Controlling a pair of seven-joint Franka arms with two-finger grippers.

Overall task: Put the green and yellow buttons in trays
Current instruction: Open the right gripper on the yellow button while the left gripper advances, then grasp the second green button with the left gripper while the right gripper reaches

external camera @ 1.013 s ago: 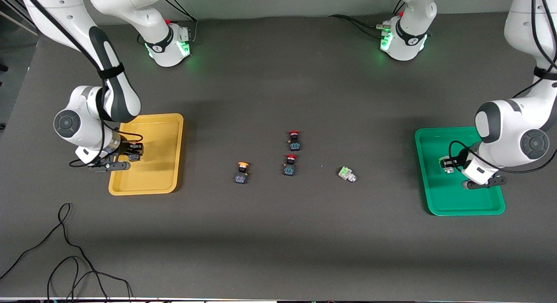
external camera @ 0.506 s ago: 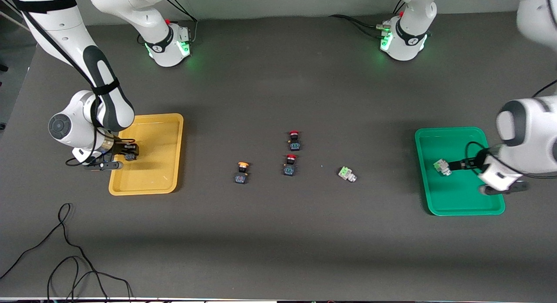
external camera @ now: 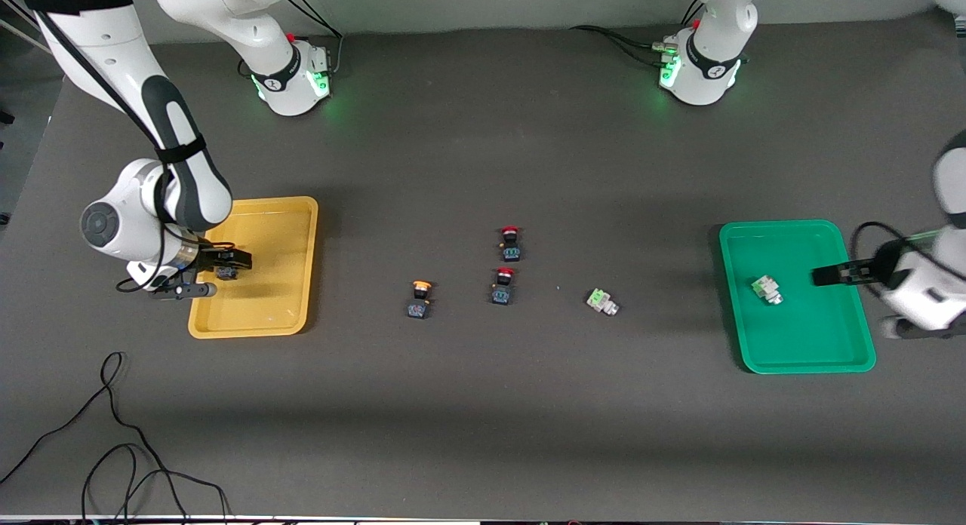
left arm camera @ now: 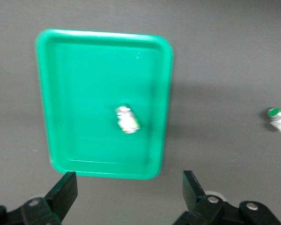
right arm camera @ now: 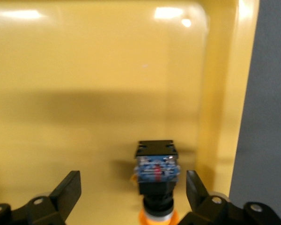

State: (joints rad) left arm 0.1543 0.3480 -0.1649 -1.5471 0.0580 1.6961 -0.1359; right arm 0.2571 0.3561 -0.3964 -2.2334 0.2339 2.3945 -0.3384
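The left gripper (external camera: 819, 274) is seen spread wide with nothing between its fingers, above the green tray (external camera: 845, 351) at the left arm's end of the counter (external camera: 483, 419). One pale green button (external camera: 767, 289) lies inside that tray, apart from the gripper. The right gripper (external camera: 230, 262) is also parted — over the yellow tray (external camera: 294, 314), with a yellow-capped button (right arm camera: 155, 180) resting on the tray floor between its fingers, untouched by them. On the bare counter between the trays lie a second yellow-capped button (external camera: 419, 299), a second pale green button (external camera: 602, 302) nearer the green tray, and two red-capped buttons (external camera: 506, 262), one farther from the front camera than the other.
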